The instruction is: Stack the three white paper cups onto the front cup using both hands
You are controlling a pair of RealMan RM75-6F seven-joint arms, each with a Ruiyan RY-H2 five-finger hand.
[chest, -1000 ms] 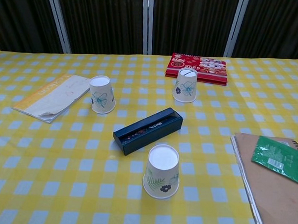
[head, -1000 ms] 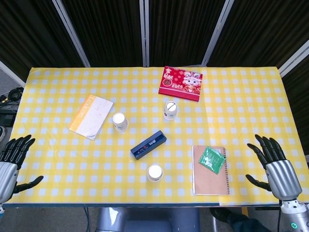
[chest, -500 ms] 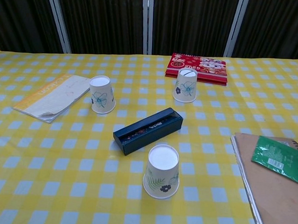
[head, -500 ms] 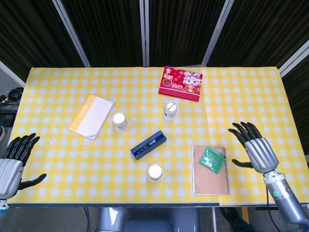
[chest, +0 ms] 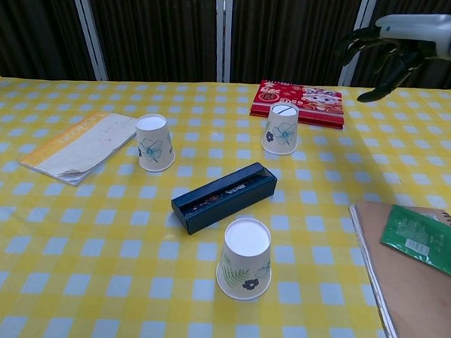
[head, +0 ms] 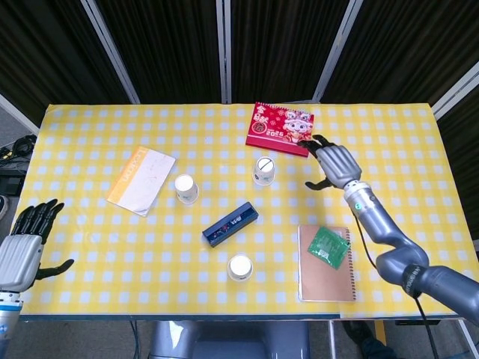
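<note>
- Our right hand hangs above the table's far-right part, fingers spread, holding nothing. It sits just right of the back-right cup, w/ the red box just beyond, toward the far edge.
- Key relation: that cup lies to the hand's left and slightly nearer us; it stands upside down, long axis vertical. We judge the right hand clearly the nearer one for it.
- Our left hand is off the near-left corner, fingers apart, empty, well away from every cup.
- Back-left cup stands mid-table, also inverted, just right of the paper pad; we'd give that one to the left hand.
- Front cup, the stacking target, stands near the front edge at centre, base up.
- In the way: a dark blue box lies diagonally btwn the two back cups and the front cup, so a carried cup prob. has to pass over it.
- Notebook w/ a green packet on it lies at the near right, beside the front cup, not touching.
</note>
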